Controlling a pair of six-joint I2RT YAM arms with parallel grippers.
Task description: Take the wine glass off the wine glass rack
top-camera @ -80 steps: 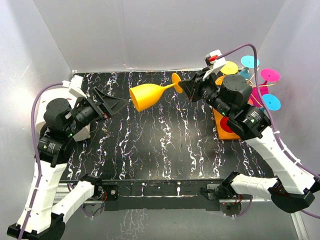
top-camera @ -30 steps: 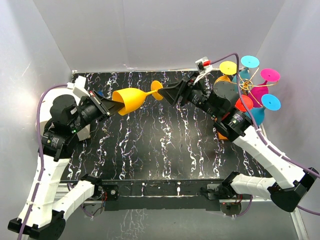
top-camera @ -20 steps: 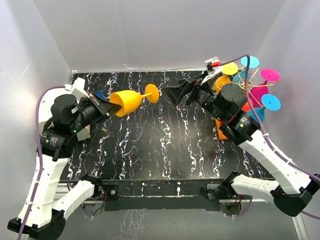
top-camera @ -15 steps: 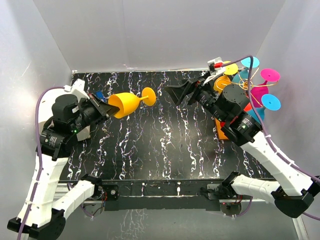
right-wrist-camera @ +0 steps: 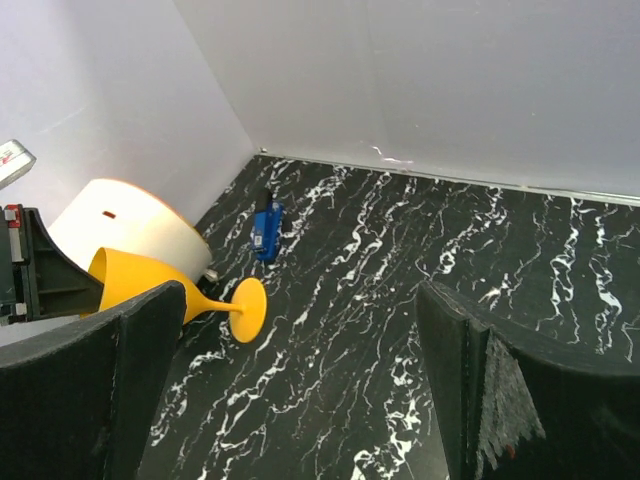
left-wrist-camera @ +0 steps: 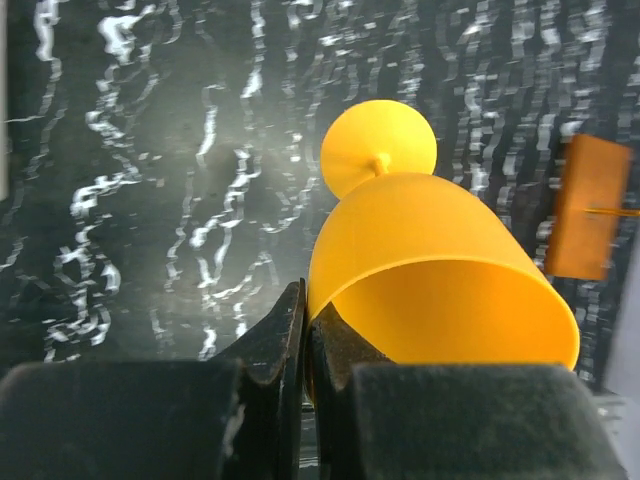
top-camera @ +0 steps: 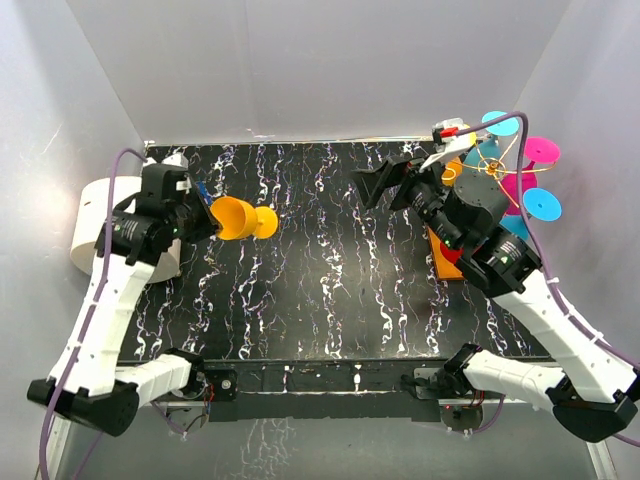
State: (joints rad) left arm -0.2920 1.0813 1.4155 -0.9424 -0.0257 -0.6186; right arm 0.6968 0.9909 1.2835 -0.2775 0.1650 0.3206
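From above: one orange wine glass (top-camera: 237,217) is held sideways above the left of the table (top-camera: 330,290), foot pointing right. It is well apart from the one wine glass rack (top-camera: 443,262) at the far right (three round feet (top-camera: 541,152) show plainly there: two cyan, one magenta).

Left wrist: the left gripper (left-wrist-camera: 306,330) pinches the glass's rim between its two fingers.

Right wrist: the right gripper (right-wrist-camera: 300,300) has its two fingers spread wide, holding nothing.

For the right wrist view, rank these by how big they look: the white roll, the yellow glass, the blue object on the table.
Largest to smallest:
1. white roll, though the glass hides part of it
2. glass, bowl partly hidden
3. blue object, clearly smallest
The glass is nearer the camera than the other two, but the order seems safe.
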